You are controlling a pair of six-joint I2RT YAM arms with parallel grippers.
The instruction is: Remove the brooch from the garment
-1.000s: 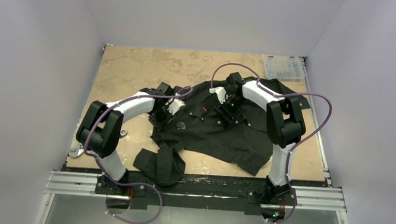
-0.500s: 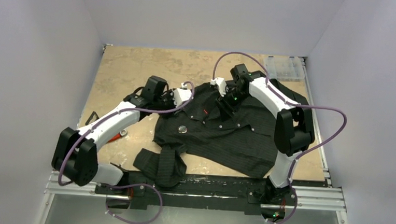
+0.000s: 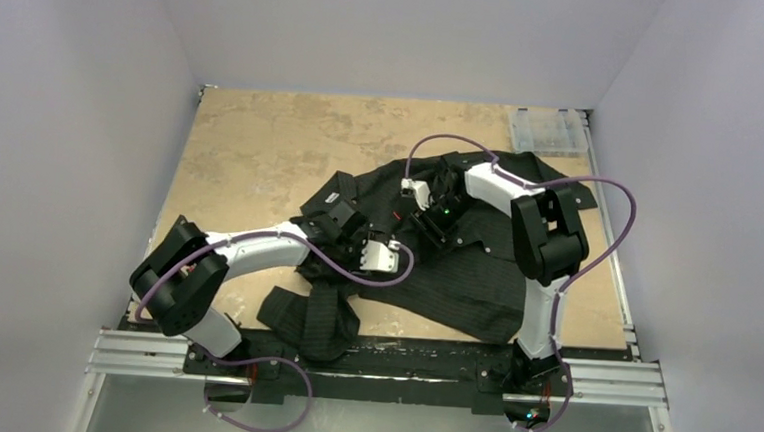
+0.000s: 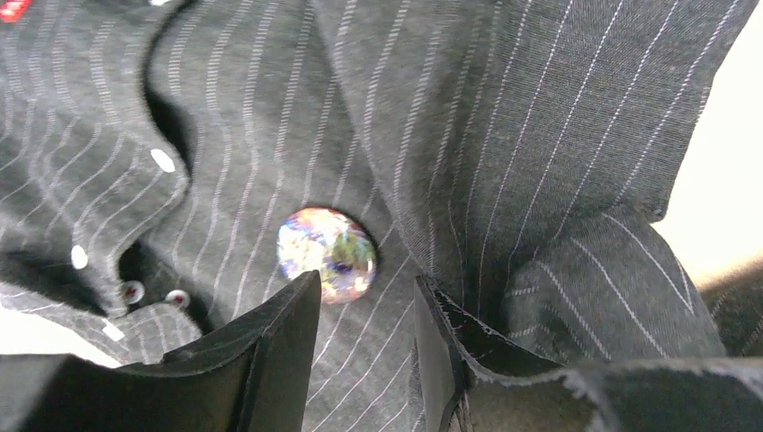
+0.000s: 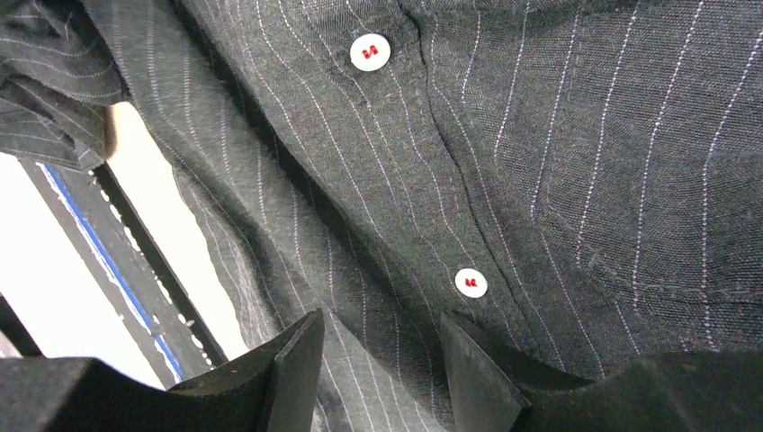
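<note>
The garment [image 3: 455, 271], a black pinstriped shirt, lies crumpled on the tan table. The brooch [image 4: 327, 241], a shiny round disc, is pinned on it and shows only in the left wrist view; in the top view my left wrist hides it. My left gripper [image 4: 367, 283] is open just above the cloth, and its left fingertip [image 4: 301, 297] touches the brooch's near edge. My right gripper [image 5: 380, 317] is open and low on the shirt's button placket, next to a pale button [image 5: 470, 283], with a fold of cloth between its jaws. In the top view it [image 3: 428, 219] sits right of the red tag [image 3: 396, 215].
A clear plastic box [image 3: 549, 129] stands at the table's back right corner. A shirt sleeve [image 3: 312, 317] reaches the front edge by the metal rail [image 3: 399, 362]. Bare tan tabletop [image 3: 262, 139] lies behind and left of the shirt.
My left arm swung from the shirt's left edge across to the brooch. My right gripper rose toward the back, then came back down onto the placket.
</note>
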